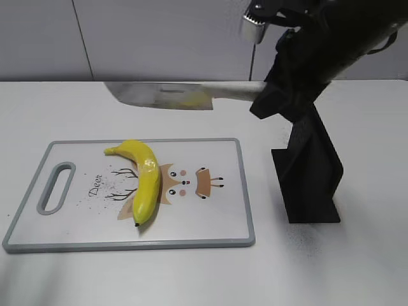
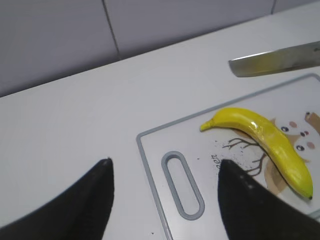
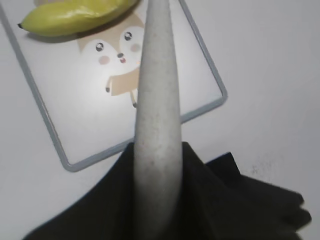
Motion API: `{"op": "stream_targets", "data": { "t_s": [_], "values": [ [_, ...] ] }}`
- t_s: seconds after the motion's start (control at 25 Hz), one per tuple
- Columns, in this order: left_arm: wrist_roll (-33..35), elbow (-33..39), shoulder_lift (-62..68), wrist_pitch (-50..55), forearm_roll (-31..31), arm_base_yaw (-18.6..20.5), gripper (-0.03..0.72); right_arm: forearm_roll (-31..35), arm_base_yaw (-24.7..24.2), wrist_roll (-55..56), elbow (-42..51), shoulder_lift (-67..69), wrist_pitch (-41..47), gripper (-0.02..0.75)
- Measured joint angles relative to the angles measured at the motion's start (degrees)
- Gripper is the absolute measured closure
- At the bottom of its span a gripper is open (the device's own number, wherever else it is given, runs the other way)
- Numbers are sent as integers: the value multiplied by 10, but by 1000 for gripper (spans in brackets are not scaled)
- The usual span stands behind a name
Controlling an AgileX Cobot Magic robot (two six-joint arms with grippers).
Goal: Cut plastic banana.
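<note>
Plastic banana (image 1: pixel 144 180), glossy bright yellow and curved, lies on the white cutting board with grey rim (image 1: pixel 246 191), stem end toward the far edge, dark tip toward the near edge. It rests across the left half of the printed deer cartoon (image 1: pixel 185 183), beside the board's oval handle slot (image 1: pixel 56 187).

Right arm reaches in from upper right of the exterior view, its black right pincer (image 1: pixel 280 95) clamped around the pale speckled handle of a broad steel-bladed knife (image 1: pixel 162 95). Blade held level above the desk (image 1: pixel 357 268), pointing left, hovering over the far side of the board, clear of the banana. A yellow reflection shows on the blade's flat. In the right wrist view the handle runs up the middle of the frame between the black fingers (image 3: pixel 105 205), with the banana at top left.

Left pincer (image 2: pixel 165 192): two black fingertips at the bottom of the left wrist view, spread wide, nothing between them, hanging above the desk and the board's handle end.

A black angular stand (image 1: pixel 307 172) sits on the desk just right of the board, below the right arm.

Banana skin shows bright highlights along its upper curve; whole, no cut visible.
</note>
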Motion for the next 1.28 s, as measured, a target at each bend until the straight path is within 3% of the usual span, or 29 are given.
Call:
{"op": "stream_targets", "data": {
  "t_s": [0.16,0.36,0.64,0.92,1.12,1.28],
  "values": [
    [152,-84,127,58,-59,-15,55,45,0,-78,-41,40,30,574],
    [295,-195,266,153,-75,-72,62,71,0,-144,-122,95,125,574],
    [387,-306,414,224,-77,-114,94,86,0,-173,-198,151,167,574],
    [399,-329,503,218,-48,-115,135,109,-1,-202,-201,171,175,574],
    [399,-329,529,214,-37,-115,281,127,-9,-205,-201,185,176,574],
    [400,-329,544,210,-37,-115,577,136,-11,-214,-202,190,171,574]
  ]
}}
